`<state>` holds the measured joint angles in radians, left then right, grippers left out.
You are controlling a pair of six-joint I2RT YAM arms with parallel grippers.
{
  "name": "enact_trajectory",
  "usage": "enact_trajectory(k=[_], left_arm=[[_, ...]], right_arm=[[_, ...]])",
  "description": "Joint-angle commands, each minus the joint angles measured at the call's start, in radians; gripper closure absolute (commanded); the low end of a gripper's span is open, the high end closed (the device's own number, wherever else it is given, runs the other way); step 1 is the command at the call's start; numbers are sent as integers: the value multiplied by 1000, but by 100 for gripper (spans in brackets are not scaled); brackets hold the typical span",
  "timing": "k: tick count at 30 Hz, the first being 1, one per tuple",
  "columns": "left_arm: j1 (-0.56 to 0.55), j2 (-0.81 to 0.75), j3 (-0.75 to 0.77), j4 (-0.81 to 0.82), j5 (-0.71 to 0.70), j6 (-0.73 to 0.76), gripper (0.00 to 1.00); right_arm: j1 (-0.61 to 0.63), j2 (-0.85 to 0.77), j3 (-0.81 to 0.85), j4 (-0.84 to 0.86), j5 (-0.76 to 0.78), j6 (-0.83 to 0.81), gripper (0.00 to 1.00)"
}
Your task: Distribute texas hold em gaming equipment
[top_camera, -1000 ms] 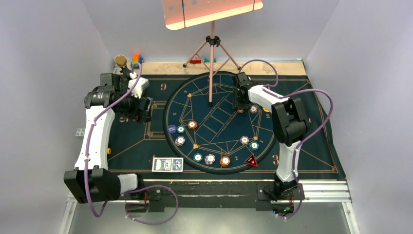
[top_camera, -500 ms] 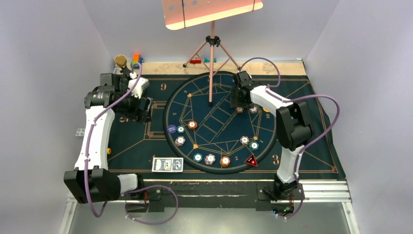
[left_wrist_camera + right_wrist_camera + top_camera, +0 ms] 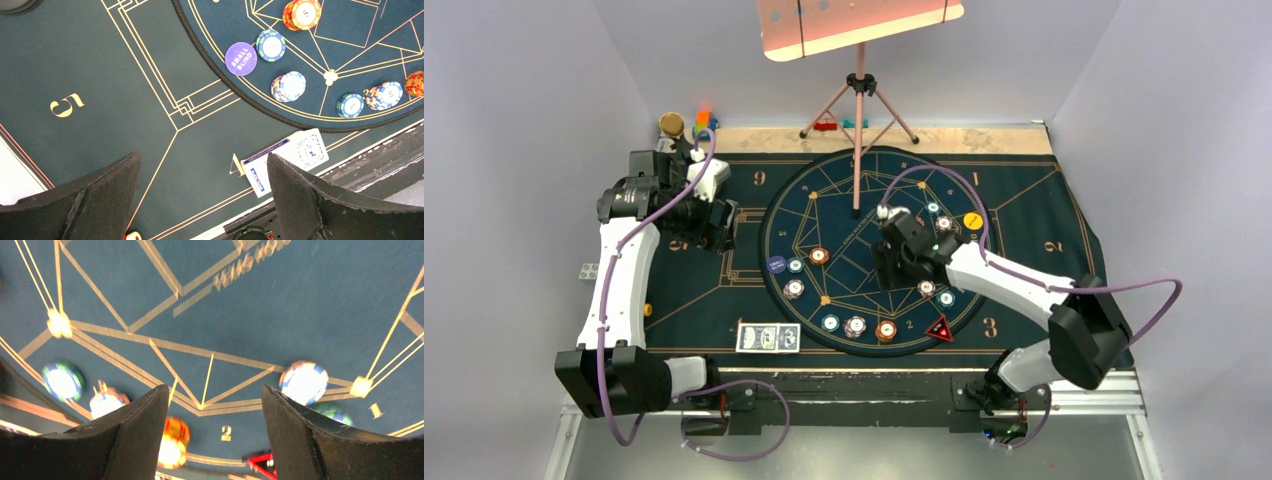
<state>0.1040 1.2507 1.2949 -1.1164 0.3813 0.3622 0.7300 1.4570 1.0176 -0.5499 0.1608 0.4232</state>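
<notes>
The left gripper (image 3: 202,162) hangs spread wide and empty over the left of the mat (image 3: 694,300), near the blue-backed playing cards (image 3: 285,160) at the near edge. Chip stacks (image 3: 820,256) cluster around the rim of the round felt (image 3: 844,282), apparently one set per seat. The right gripper (image 3: 215,390), jaws apart and empty, hovers over the felt's middle.

Left arm (image 3: 619,275) and right arm (image 3: 1009,280): white shells, chunky black joints, purple cables (image 3: 934,170) looping off both, matte black wedge-shaped fingers (image 3: 85,200) with roughish edges.

Chip stacks (image 3: 855,326) sit on the round mat (image 3: 824,200), cards (image 3: 768,338) before its near-left edge, triangular marker (image 3: 940,329) at its near-right.
</notes>
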Motion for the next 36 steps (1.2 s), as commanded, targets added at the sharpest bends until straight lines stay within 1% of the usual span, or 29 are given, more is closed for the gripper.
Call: enact_trajectory(k=[1,5,10,18,22,24,28,34,36], left_arm=[[6,-13,18,6,20,15,0],[6,-18,15,4,25,12,0],[6,-32,0,10,25,13,0],[6,-29,-11,23,27,2,0],[6,-28,-9,27,22,6,0],[6,-27,-9,26,21,6,0],[6,-24,-9,28,20,6,0],[6,-25,-5,27,18,10,0],[6,-24,-5,26,19,11,0]], right_arm=[[108,-111,-106,-21,-48,55,28],[180,-149,-153,-4,-98,56,27],[225,-123,-179,24,-157,24,26],[277,4,-147,-16,-123,14,27],[286,23,-141,-25,-111,32,30],[287,27,-142,-29,-108,38,33],[289,26,-146,-29,-94,47,43],[289,27,-150,-34,-81,58,66],[289,29,-151,-40,-80,61,69]])
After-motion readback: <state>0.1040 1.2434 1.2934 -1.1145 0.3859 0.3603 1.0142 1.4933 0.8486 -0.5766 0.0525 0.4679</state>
